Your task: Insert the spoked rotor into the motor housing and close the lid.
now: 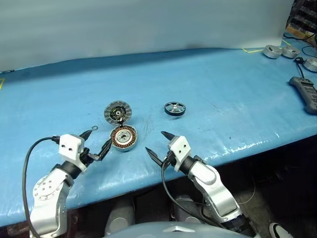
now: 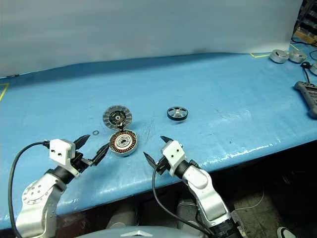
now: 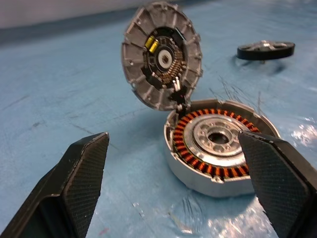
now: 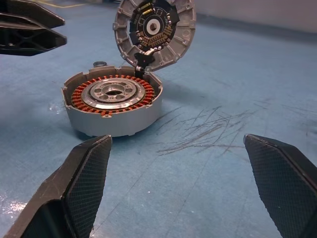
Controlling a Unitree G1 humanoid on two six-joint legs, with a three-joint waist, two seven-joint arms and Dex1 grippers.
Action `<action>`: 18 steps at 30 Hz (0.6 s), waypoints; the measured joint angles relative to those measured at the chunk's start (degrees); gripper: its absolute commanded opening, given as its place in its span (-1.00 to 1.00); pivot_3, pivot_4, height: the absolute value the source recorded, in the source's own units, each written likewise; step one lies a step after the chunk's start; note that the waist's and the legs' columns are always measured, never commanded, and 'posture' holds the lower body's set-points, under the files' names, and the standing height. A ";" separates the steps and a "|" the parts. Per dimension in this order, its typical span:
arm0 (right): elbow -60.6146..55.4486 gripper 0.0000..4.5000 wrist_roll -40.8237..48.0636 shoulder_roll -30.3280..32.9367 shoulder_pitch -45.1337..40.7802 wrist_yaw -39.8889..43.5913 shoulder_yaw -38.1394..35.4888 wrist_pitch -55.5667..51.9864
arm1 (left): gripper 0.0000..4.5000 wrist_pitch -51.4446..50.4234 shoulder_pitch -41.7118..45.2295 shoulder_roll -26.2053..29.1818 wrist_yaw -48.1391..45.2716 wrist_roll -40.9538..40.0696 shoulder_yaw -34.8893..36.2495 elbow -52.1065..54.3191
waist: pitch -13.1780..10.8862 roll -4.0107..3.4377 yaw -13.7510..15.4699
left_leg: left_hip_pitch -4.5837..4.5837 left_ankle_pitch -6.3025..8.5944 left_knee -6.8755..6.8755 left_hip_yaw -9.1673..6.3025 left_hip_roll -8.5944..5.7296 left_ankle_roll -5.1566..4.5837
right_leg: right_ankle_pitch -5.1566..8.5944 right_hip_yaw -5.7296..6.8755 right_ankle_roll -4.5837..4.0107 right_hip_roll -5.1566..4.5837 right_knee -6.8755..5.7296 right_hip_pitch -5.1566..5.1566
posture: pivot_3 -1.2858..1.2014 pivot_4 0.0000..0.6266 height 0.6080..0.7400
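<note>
The motor housing [image 1: 123, 138] lies open on the blue table near its front edge, with copper windings around a silver centre. Its lid [image 1: 118, 112] stands tilted up from the far rim, its segmented inner face showing. The spoked rotor [image 1: 175, 108], with a black rim, lies flat on the table to the right of the housing and further back. My left gripper [image 1: 99, 140] is open just left of the housing, with one fingertip close to its rim. On the other side my right gripper [image 1: 156, 142] is open and empty, a short way off and pointing toward the housing.
A small dark ring [image 1: 94, 127] lies on the table left of the lid. Silver motor parts [image 1: 273, 51] and a black hand-held tool [image 1: 304, 91] sit at the far right. The table's front edge [image 1: 237, 148] runs beneath my arms.
</note>
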State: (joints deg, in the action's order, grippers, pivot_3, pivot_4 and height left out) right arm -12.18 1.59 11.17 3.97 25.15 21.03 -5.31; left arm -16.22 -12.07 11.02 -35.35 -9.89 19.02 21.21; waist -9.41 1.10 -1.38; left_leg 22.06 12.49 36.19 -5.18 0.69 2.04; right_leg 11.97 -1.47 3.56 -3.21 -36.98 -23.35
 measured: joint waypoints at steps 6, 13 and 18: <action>0.11 1.00 -0.56 0.38 0.44 -0.01 0.14 1.35 | 0.98 5.78 5.13 0.53 6.07 0.68 -0.60 -9.63 | 0.00 0.00 -0.05 | 0.01 0.00 -0.08 0.04 -0.01 0.00 | 0.00 -0.01 0.00 0.00 0.07 -0.02 | 0.03 -0.52 1.00; 0.31 1.00 -1.07 0.30 0.85 -0.57 0.02 1.38 | 0.98 7.64 10.33 3.16 10.02 2.06 -2.61 -19.41 | 0.01 0.01 -0.06 | 0.00 0.00 -0.08 0.04 0.00 0.00 | -0.01 -0.01 0.01 0.01 0.05 -0.02 | 0.03 -0.52 1.00; 0.32 1.00 -1.32 0.06 0.87 -1.33 -0.01 1.36 | 0.98 7.04 13.69 4.38 12.42 2.79 -4.05 -25.85 | 0.01 0.01 -0.10 | 0.00 0.00 -0.10 0.03 -0.01 0.00 | -0.02 -0.01 0.02 0.01 0.06 -0.03 | 0.03 -0.52 1.00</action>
State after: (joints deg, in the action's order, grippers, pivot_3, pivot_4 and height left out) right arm -11.86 0.27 11.23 4.84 23.82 21.02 -3.95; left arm -9.18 1.63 15.40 -22.93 -7.11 14.97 -4.65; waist -9.41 1.11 -1.48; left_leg 22.06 12.49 36.09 -5.15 0.68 2.04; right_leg 11.95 -1.47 3.58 -3.21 -36.92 -23.37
